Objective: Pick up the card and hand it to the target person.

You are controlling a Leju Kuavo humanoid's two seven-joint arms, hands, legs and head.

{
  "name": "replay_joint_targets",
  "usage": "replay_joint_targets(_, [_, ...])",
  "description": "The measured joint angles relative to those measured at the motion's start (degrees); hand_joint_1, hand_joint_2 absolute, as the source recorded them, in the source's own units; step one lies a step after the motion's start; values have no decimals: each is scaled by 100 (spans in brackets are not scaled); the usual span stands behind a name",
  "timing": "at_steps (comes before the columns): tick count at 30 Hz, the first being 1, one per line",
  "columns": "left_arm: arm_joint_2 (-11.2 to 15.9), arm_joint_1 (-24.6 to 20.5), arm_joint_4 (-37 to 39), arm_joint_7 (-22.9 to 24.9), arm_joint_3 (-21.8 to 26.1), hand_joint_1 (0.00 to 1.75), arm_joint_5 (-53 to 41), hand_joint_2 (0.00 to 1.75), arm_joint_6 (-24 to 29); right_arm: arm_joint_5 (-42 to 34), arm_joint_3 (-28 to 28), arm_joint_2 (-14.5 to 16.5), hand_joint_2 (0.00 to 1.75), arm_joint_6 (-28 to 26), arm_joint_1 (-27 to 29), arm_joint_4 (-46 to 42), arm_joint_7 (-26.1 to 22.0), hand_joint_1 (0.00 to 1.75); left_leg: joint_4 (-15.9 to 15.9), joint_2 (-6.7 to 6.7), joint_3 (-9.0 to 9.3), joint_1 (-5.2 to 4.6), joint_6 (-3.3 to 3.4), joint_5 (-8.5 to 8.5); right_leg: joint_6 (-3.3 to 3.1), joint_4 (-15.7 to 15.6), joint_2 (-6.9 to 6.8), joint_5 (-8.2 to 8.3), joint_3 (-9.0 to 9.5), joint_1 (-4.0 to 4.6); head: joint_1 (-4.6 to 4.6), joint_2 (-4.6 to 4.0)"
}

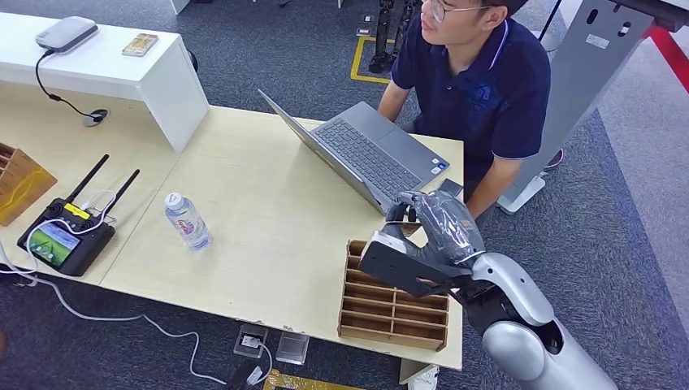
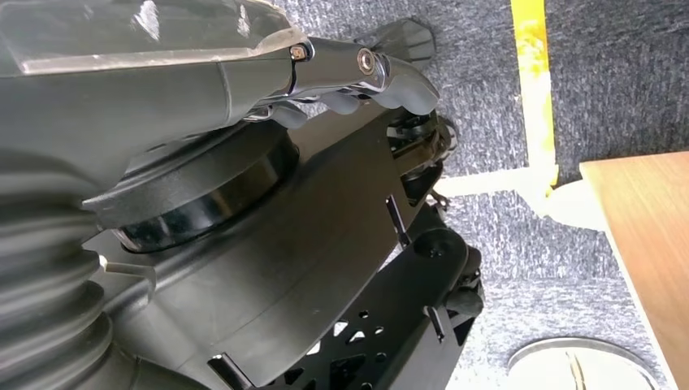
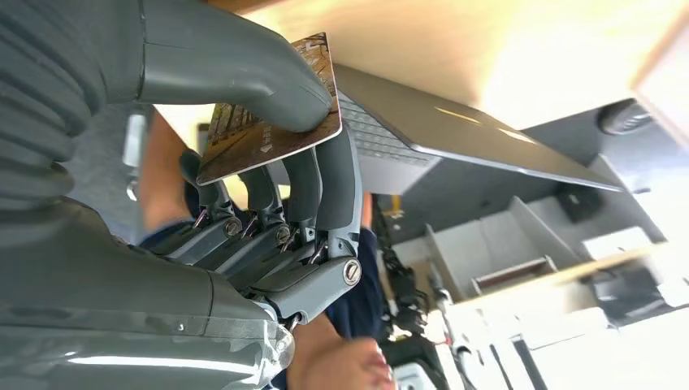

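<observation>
Right hand [image 3: 268,203]: thumb pressed on one face of the card [image 3: 272,101], fingers [image 3: 325,187] backing the other, so the card is pinched flat with most of its printed surface standing free, a hold that judges well for a handover. In the head view the same hand sits raised above the far end of the wooden slotted card rack [image 1: 394,301], near the desk's right corner, turned toward the seated person [image 1: 479,81]; the card itself is hidden there behind the hand's cover. Left hand [image 2: 357,77]: hangs beside the robot's dark body over grey carpet, fingers curled in, nothing held. Rack: stands at the near right edge of the desk [image 1: 268,236], within the right arm's reach, its compartments too small to judge for contents. Mid-desk: water bottle [image 1: 188,221], upright; to the left, a black remote controller [image 1: 65,236] with two antennas and a lit screen, white cable trailing off the edge. Far side: open grey laptop [image 1: 366,154] facing the person. Beyond: white shelf [image 1: 114,69] bearing a small grey device and a second card-like item. Surface pale wood laminate; floor dark grey carpet with yellow tape markings.
</observation>
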Motion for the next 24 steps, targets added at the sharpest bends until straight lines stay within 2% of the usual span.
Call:
replay_joint_targets(5, [-23, -5, 0, -17, 0, 0, 6, 175, 1, 360, 152, 144, 175, -399, -91, 31, -356, 143, 0, 0, -1, 0, 0, 0, 0, 1, 0, 0, 0, 0, 2, 0])
replay_joint_targets(12, [-44, -17, 0, -46, 0, 0, -1, 175, -5, 1868, 317, 412, 175, -1744, -74, 363, -1010, 143, 0, -4, -3, 0, 0, 0, 0, 0, -2, 0, 0, 0, 0, 0])
replay_joint_targets(18, [-73, -40, 0, -20, -2, 0, -43, 175, -40, 2081, 404, 552, 175, -2361, -1, 821, -1180, 143, 0, -3, -3, 0, 0, 0, 0, 0, -2, 0, 0, 0, 4, 0])
replay_joint_targets(24, [-75, -57, 0, 41, -3, 0, -72, 175, -44, 2136, 436, 635, 175, -2549, 80, 1150, -1167, 143, 0, -3, -3, 0, 0, 0, 0, 1, -2, 0, -1, 0, -1, 0])
